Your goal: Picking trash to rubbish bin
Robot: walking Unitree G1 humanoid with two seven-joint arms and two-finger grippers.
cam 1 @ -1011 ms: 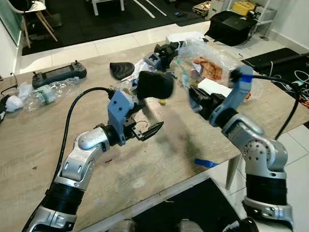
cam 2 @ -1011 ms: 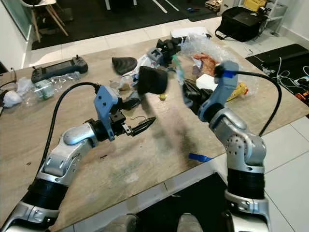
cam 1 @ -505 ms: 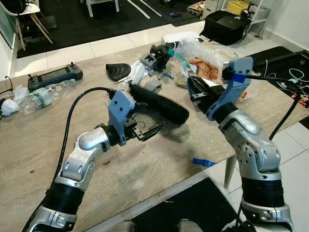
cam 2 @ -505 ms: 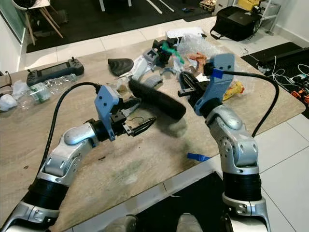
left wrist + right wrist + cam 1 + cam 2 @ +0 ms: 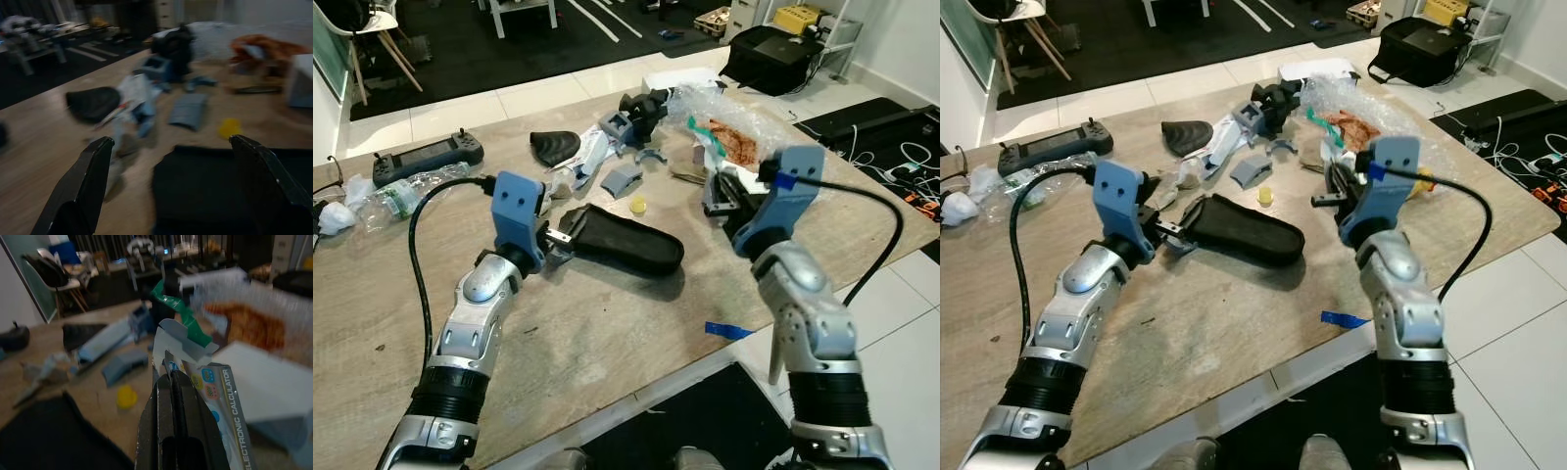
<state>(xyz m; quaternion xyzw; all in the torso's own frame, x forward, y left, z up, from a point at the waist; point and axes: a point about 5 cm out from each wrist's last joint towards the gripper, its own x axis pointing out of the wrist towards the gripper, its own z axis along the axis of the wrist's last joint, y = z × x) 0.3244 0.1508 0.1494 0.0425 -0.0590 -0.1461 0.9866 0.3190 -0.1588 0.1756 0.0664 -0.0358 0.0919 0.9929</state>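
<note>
A long black pouch (image 5: 626, 245) lies flat in the middle of the wooden table (image 5: 607, 333). My left gripper (image 5: 560, 238) sits at the pouch's left end. It is open, and in the left wrist view its fingers (image 5: 88, 181) stand wide, the left one left of the pouch (image 5: 215, 191) and the right one in front of it. My right gripper (image 5: 720, 193) hovers at the right of the pile of trash (image 5: 636, 127). It is shut on a calculator package (image 5: 220, 406) with a white and green card top (image 5: 183, 335).
A black remote controller (image 5: 426, 157) and a crushed plastic bottle (image 5: 401, 191) lie at the far left. A yellow cap (image 5: 637, 205), grey scraps and bubble wrap (image 5: 739, 113) are behind the pouch. Blue tape (image 5: 729, 330) sticks out at the table's front edge.
The black pouch came down from the air and now lies on the table. My left gripper swung back to its left end. My right arm stayed at the right of the pile of trash.
</note>
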